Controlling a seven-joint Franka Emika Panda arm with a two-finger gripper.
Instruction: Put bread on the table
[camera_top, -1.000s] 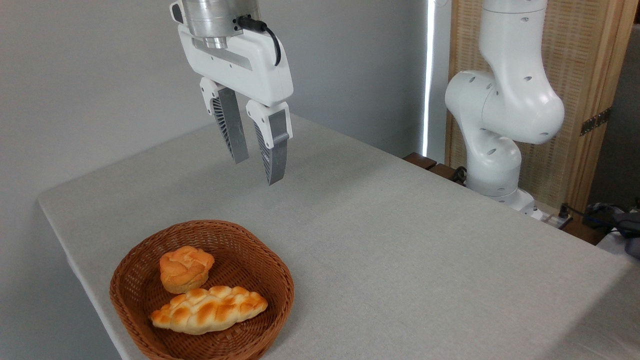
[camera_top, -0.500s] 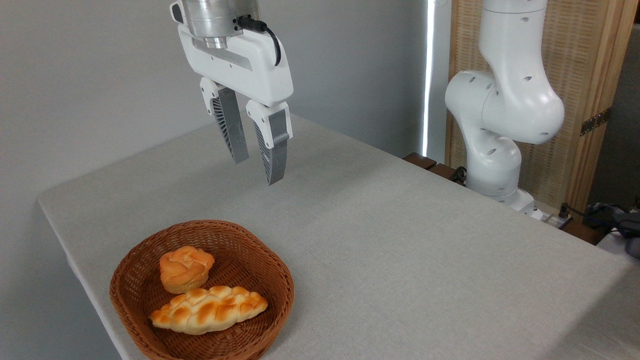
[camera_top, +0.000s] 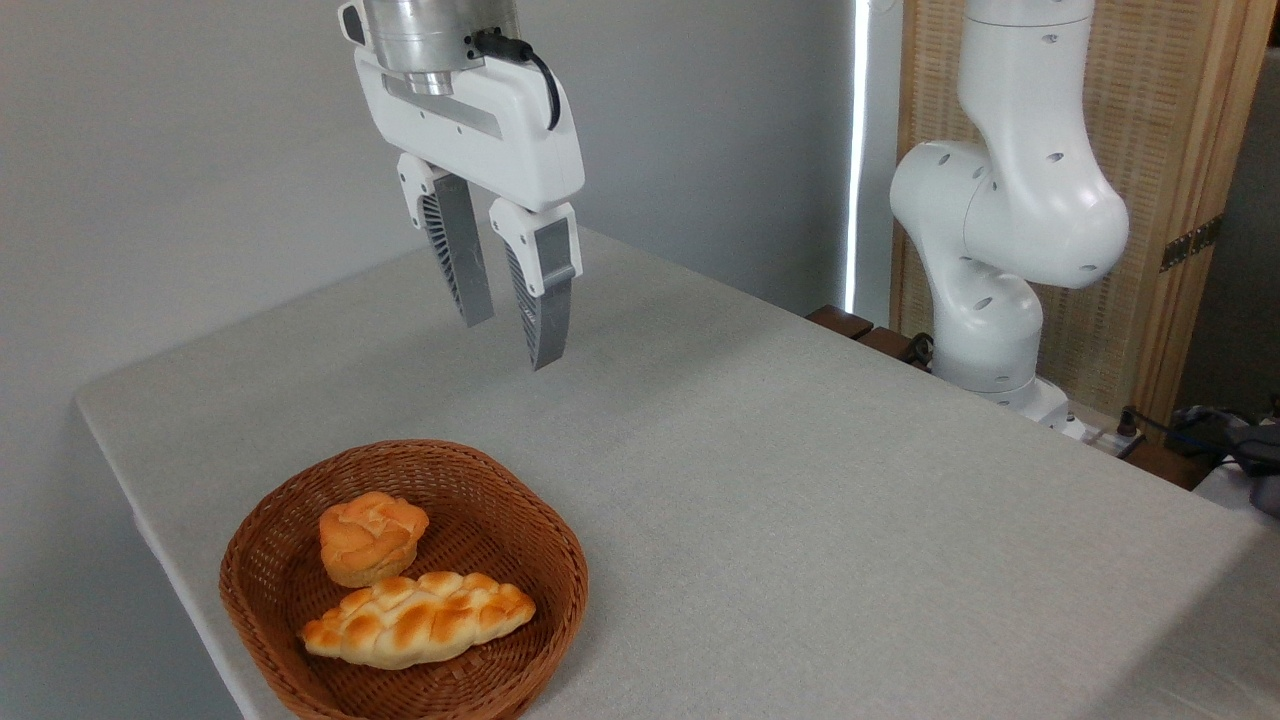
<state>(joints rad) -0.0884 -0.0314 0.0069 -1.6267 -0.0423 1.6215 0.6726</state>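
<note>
The big grey counter (camera_top: 800, 480) fills most of the view. The white robot arm (camera_top: 1010, 210) stands at its 2 o'clock edge. Up at 11 o'clock the jaws (camera_top: 512, 342) hang in the air, wide open, holding nothing. A brown basket (camera_top: 270, 585) sits on the counter at 7 o'clock. In it, the long plaited loaf (camera_top: 415, 620) lies at the front. The small round bread (camera_top: 370, 537) sits just behind, touching the loaf.
</note>
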